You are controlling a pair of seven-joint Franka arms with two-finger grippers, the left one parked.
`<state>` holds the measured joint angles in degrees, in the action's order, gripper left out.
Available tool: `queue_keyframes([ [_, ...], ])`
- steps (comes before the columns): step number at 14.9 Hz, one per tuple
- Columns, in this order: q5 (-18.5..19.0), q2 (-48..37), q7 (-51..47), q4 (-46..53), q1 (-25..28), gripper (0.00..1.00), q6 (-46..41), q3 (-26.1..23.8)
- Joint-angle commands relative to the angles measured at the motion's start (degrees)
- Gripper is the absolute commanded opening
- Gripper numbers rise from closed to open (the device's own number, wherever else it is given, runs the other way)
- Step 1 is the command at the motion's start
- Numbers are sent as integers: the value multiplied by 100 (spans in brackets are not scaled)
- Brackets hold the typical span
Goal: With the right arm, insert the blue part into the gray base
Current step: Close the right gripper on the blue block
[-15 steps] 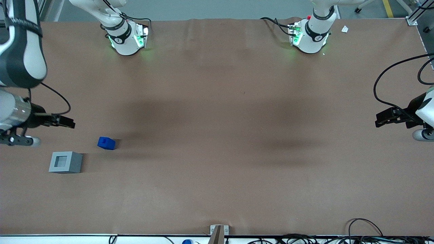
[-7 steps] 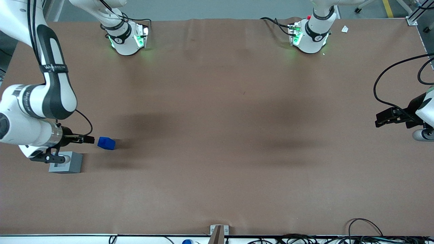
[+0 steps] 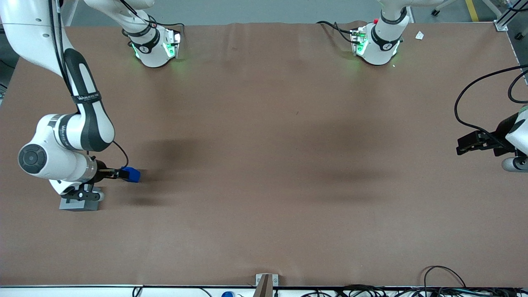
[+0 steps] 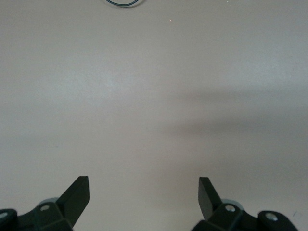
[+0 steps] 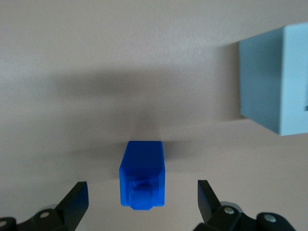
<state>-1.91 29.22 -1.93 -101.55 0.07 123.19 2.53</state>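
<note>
Blue part waits between the spread fingers of the gripper.

Gray base (image 3: 78,204) sits well back from the table's (image 3: 264,165) front edge at the working arm's end, partly under the right arm (image 3: 66,140). Just beside it, a bit farther from the front camera, the gripper (image 5: 142,204) hangs over the blue part (image 5: 142,174), fingers wide apart and not touching it. The part lies flat, its long side running straight away from the gripper, its peg end closest to the gripper. The gripper likely only needs to go down and squeeze.
</note>
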Motion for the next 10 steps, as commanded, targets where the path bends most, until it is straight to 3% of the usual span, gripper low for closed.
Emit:
queue_keyframes([
  [1,-266,127,-70,-66,10,94,83,-16],
  [5,-266,216,-53,-75,54,79,56,-16],
  [10,-266,286,-26,-75,46,72,39,-7],
])
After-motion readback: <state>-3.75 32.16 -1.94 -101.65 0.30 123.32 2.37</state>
